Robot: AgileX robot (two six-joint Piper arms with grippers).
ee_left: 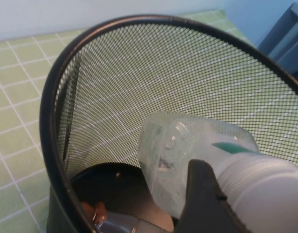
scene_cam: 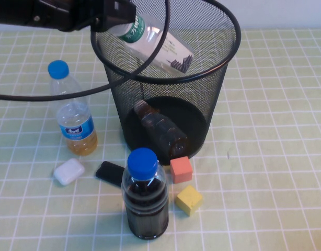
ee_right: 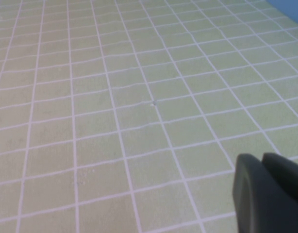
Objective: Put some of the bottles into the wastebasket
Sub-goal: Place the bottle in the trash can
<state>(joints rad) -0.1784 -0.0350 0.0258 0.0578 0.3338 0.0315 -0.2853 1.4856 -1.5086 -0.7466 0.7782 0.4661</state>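
Left gripper (scene_cam: 116, 18), hanging over the left rim of the wastebasket (scene_cam: 223, 68), is clamping the capped end of a clear bottle with green-white label (scene_cam: 158, 47); the bottle is lying tilted across the mouth, base pointing into the bin, and the left wrist view is showing a dark finger (ee_left: 200, 194) pressing against its neck. Right gripper (ee_right: 270, 191) is hanging above bare checked cloth (ee_right: 139, 121), well apart from the work, only a dark finger edge showing, and it is closed on nothing. Inside the wastebasket, a brown-tinted bottle (scene_cam: 160, 130) is lying on the solid base. Outside it, a blue-capped bottle holding amber liquid (scene_cam: 74, 120) is standing to the left; a blue-capped bottle of dark liquid (scene_cam: 145, 196) is standing in front; a white case (scene_cam: 69, 171), a black flat object (scene_cam: 111, 172), a pink cube (scene_cam: 180, 169) and a yellow cube (scene_cam: 188, 199) are sitting near the bin's foot. Step in hand, by judgement: releasing the held bottle. Doing it well is probably meaning tipping the base further down, keeping the whole bottle inside the rim line, then opening the fingers without brushing the mesh.
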